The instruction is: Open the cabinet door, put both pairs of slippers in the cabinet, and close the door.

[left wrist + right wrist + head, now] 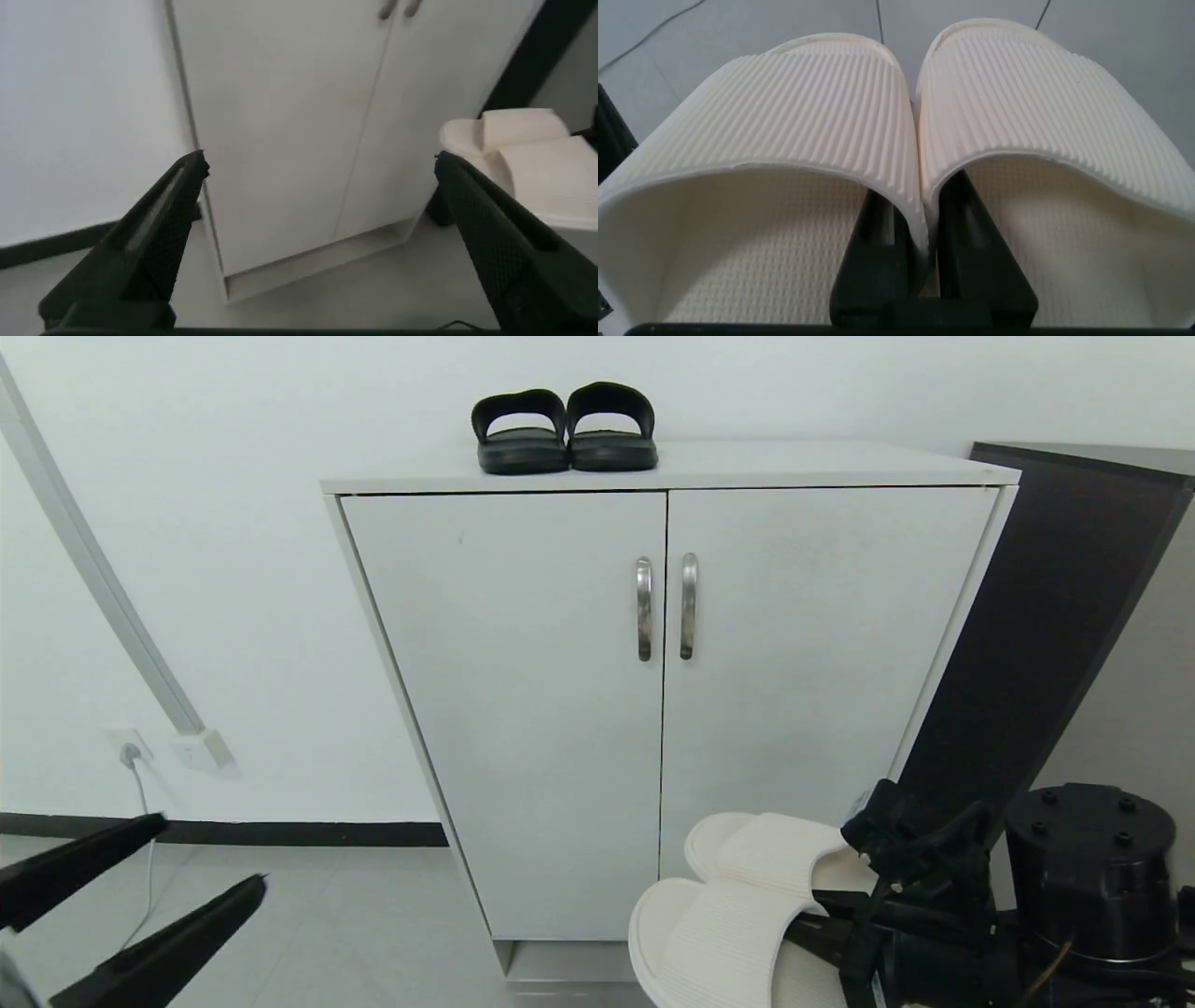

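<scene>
The white cabinet stands against the wall with both doors closed, its two metal handles side by side at the centre seam. A black pair of slippers sits on its top. My right gripper is low in front of the right door, shut on the cream ribbed pair of slippers. In the right wrist view the right gripper pinches the inner strap edges of both cream slippers together. My left gripper hangs open and empty at the lower left, away from the cabinet. The left wrist view has the left gripper facing the cabinet and the cream slippers.
A dark panel leans just right of the cabinet. On the left wall are a slanted conduit and a socket with a plugged cable. Grey floor lies open left of the cabinet.
</scene>
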Controlling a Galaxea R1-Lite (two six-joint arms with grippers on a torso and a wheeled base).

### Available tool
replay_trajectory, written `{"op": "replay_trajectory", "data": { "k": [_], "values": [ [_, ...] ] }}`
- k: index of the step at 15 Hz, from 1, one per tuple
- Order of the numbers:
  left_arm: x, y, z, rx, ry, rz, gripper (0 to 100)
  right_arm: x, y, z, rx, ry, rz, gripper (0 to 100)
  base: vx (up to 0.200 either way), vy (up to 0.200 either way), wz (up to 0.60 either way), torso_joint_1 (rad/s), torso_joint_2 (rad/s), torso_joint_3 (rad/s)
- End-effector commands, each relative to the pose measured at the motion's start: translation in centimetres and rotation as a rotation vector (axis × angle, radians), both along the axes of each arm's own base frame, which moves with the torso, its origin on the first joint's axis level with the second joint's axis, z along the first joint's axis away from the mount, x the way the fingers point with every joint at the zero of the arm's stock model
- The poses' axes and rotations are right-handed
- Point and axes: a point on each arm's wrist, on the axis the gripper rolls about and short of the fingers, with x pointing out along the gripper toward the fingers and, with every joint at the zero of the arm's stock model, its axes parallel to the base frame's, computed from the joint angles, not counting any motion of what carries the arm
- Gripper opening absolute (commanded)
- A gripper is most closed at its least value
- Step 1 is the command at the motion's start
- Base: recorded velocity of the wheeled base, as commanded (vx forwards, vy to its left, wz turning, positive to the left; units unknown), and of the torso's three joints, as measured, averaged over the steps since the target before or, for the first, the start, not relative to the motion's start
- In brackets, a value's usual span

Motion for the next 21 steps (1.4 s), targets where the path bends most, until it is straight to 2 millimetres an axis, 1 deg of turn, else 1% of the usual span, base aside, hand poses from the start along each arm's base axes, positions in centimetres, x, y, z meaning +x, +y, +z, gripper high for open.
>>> {"op": "replay_trajectory", "data": {
  "k": [1,2,3,4,5,7,9,10,11,12,14,16,18,20,21],
  "values": [
    [6.4,-4.5,1.5,0.004,0.044,-0.259,100,0.0,0.0,0.0,0.001,-0.001,0.001,0,0.0,0.0,0.0,0.0,0.0,0.0],
    [7.8,-6.7,2.7,-0.003,0.04,-0.347,100,0.0,0.0,0.0,0.001,0.001,0.0,0,0.0,0.0,0.0,0.0,0.0,0.0],
    [8.7,-8.3,3.3,-0.015,0.045,-0.398,100,0.0,0.0,-0.1,0.0,0.003,0.002,0,0.0,0.0,0.0,0.0,0.0,0.0],
    [9.4,-9.6,3.8,-0.035,0.055,-0.437,100,0.0,0.0,-0.1,0.0,0.003,0.002,0,0.0,0.0,0.0,0.0,0.0,0.0],
    [10.0,-12.2,4.9,-0.089,0.078,-0.515,100,0.0,0.1,-0.2,-0.003,0.006,0.005,0,0.0,0.0,0.0,0.0,0.0,0.0],
    [10.5,-15.5,6.3,-0.138,0.082,-0.605,100,0.1,0.3,-0.3,-0.007,0.009,0.008,0,0.0,0.0,0.0,0.0,0.0,0.0],
    [11.5,-17.9,6.3,-0.135,0.096,-0.649,100,0.0,0.4,-0.5,-0.01,0.015,0.012,0,0.0,0.0,0.0,0.0,0.0,0.0],
    [12.5,-19.2,6.0,-0.13,0.104,-0.657,100,0.0,0.4,-0.5,-0.01,0.015,0.012,0,0.0,0.0,0.0,0.0,0.0,0.0],
    [13.0,-19.7,5.9,-0.128,0.107,-0.66,100,0.0,0.4,-0.5,-0.01,0.015,0.013,0,0.0,0.0,0.0,0.0,0.0,0.0],
    [14.1,-20.8,6.0,-0.133,0.103,-0.682,100,0.0,0.4,-0.6,-0.013,0.017,0.013,0,0.0,0.0,0.0,0.0,0.0,0.0],
    [14.7,-21.2,6.8,-0.189,0.14,-0.782,100,0.0,0.4,-0.6,-0.013,0.017,0.013,0,0.0,0.0,0.0,0.0,0.0,0.0],
    [16.2,-21.0,7.9,-0.265,0.176,-0.814,100,0.0,0.4,-0.6,-0.013,0.018,0.015,0,0.0,0.0,0.0,0.0,0.0,0.0],
    [18.4,-21.3,7.6,-0.278,0.178,-0.762,100,0.0,0.4,-0.6,-0.013,0.019,0.013,0,0.0,0.0,0.0,0.0,0.0,0.0],
    [19.8,-21.2,7.1,-0.28,0.176,-0.699,100,0.0,0.4,-0.7,-0.017,0.021,0.015,0,0.0,0.0,0.0,0.0,0.0,0.0],
    [20.1,-21.0,7.1,-0.283,0.169,-0.676,100,0.1,0.5,-0.9,-0.022,0.027,0.015,0,0.0,0.0,0.0,0.0,0.0,0.0]
  ]
}}
